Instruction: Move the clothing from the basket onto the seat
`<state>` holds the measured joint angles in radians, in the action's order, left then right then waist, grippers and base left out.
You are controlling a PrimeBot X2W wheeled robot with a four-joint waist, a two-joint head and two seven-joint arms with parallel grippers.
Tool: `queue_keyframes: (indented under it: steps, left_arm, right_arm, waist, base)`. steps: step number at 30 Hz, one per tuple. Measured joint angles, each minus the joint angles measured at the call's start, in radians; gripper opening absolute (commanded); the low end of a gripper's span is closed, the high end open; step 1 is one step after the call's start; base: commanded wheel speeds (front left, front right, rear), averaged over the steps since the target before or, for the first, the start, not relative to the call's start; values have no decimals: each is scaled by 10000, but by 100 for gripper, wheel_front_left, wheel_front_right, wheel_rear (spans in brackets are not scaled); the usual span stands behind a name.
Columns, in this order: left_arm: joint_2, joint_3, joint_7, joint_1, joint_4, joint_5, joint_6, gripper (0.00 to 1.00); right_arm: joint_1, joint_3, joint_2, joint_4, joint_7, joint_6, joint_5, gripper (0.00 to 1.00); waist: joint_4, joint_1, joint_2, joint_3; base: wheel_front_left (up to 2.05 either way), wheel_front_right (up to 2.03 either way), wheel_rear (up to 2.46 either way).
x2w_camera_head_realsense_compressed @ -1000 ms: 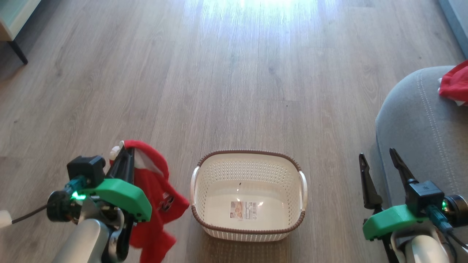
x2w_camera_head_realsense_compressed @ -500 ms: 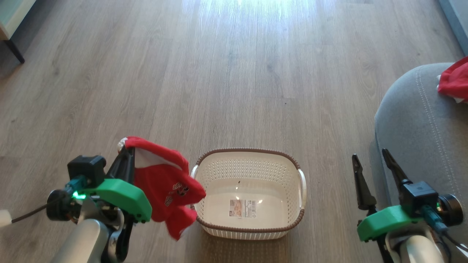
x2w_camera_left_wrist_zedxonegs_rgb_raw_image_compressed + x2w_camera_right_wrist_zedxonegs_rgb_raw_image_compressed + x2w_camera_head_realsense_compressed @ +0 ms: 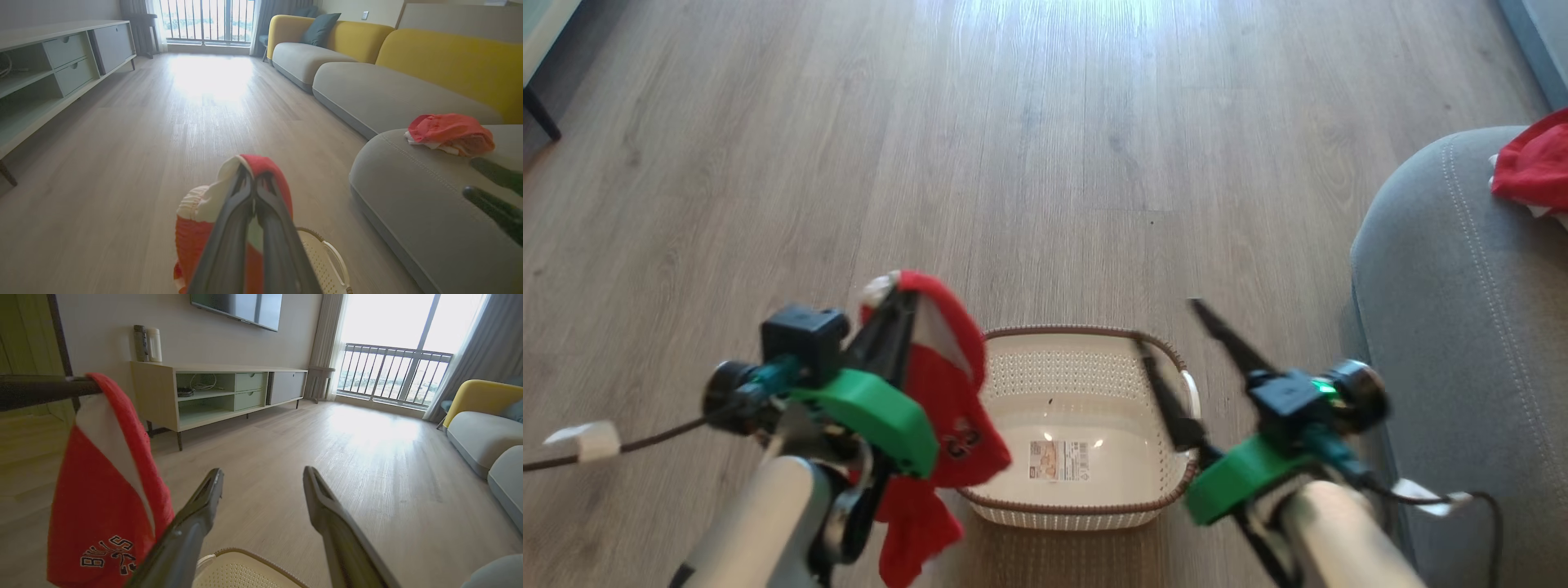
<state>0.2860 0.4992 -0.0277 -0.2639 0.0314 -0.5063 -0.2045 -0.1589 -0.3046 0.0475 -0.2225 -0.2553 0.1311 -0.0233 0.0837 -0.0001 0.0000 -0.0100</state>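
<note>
cloth writing: black-and-white lettering is seen low on the red front of the held garment. "BULLS" is read in an arc. The mark under it is creased and not legible.
basket label: a sticker is stuck on the bottom of the basket, toward 6 o'clock of the inside. Its print is too small to be read.
left gripper: clenched on the held garment's top edge, where a white panel meets red trim. Fingers are pressed together and pointed to about 12 o'clock in the head view.
held garment place: hung from the left fingertips and draped down along the arm. It is at 9 o'clock of the basket, with its folds overlapping the left rim in the head view. Contact with the rim cannot be told.
right gripper: released, jaws spread wide, nothing between them. It is held over the basket's 3 o'clock rim, with fingers aimed to about 11 o'clock in the head view.
garment vs right gripper: the held garment is seen at 9 o'clock of the right gripper, apart from it.
second garment: red with a white edge, crumpled, laid on the seat. It is at 2 o'clock of the basket, well apart from both grippers.
seat: grey cushion with a rounded corner and a double pale stitch line, at 3 o'clock of the basket, near it.
basket: cream, with perforated walls, a brown rim and white handles, set on the wood floor.
background: a cabinet with drawers is seen at 11 o'clock in the right wrist view.
</note>
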Motion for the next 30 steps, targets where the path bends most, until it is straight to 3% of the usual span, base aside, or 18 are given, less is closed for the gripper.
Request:
queue_keyframes:
  steps: [6,17,18,19,23,24,26,27,30]
  left_arm:
    - [-280,650,268,-187,-274,63,263,0]
    - [-736,2015,807,-228,-1448,240,790,0]
    - [-792,2109,815,-228,-1526,240,790,0]
    - [-842,2171,894,-228,-1599,240,782,0]
    - [-807,2161,894,-227,-1580,240,767,0]
    - [-790,2157,888,-227,-1572,242,761,10]
    - [-754,2151,871,-226,-1519,278,685,55]
    - [-742,2140,819,-222,-1467,314,681,100]
    - [-708,2104,639,-219,-1338,324,640,100]
  right_arm:
    - [-521,-1638,15,-491,2,0,-516,100]
    - [-1205,-2245,82,-1078,0,0,-938,100]
    - [-1206,-2286,84,-1175,0,0,-1032,47]
    - [-1203,-2314,84,-1264,2,0,-1285,0]
    - [-1203,-2332,86,-1331,2,0,-1392,0]
    - [-1202,-2332,86,-1344,2,0,-1392,0]
    - [-1201,-2314,88,-1381,2,0,-1402,0]
    - [-1200,-2282,88,-1383,2,0,-1427,0]
    - [-1198,-2073,102,-1373,2,0,-1461,0]
  waist:
    - [1,0,0,-41]
    - [184,1,0,-99]
    - [201,1,0,-113]
    - [226,1,0,-135]
    - [185,1,0,-145]
    - [162,1,0,-143]
    - [109,1,0,-130]
    - [76,1,0,-123]
    - [-60,1,0,-101]
  base:
    - [0,0,0]
    - [0,0,0]
    - [0,0,0]
    - [0,0,0]
    - [0,0,0]
    - [0,0,0]
    - [0,0,0]
    - [0,0,0]
    - [0,0,0]
